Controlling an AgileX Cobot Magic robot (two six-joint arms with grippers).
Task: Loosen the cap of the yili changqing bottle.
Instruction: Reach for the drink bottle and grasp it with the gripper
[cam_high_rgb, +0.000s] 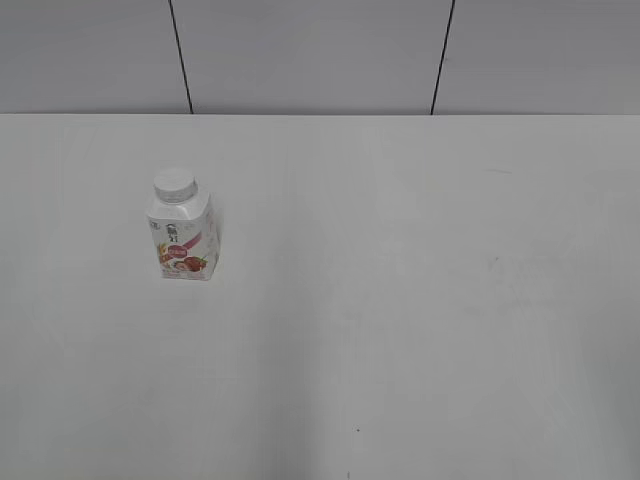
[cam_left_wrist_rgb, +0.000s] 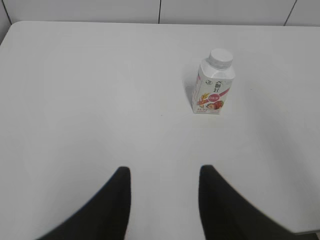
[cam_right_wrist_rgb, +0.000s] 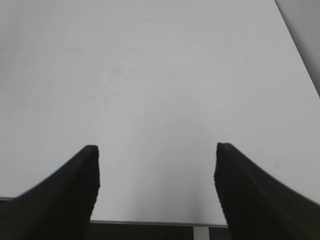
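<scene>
The yili changqing bottle (cam_high_rgb: 183, 240) stands upright on the left part of the white table, a small white squarish bottle with a pink-red fruit label. Its white cap (cam_high_rgb: 173, 186) sits on the neck. The bottle also shows in the left wrist view (cam_left_wrist_rgb: 213, 90) with its cap (cam_left_wrist_rgb: 221, 58), far ahead and to the right of my left gripper (cam_left_wrist_rgb: 164, 172), which is open and empty. My right gripper (cam_right_wrist_rgb: 156, 150) is open and empty over bare table near the front edge. Neither gripper shows in the exterior view.
The white table (cam_high_rgb: 400, 300) ends at a grey panelled wall (cam_high_rgb: 320, 50) behind. The table's front edge shows in the right wrist view (cam_right_wrist_rgb: 150, 222), its right edge (cam_right_wrist_rgb: 300, 60) at the upper right.
</scene>
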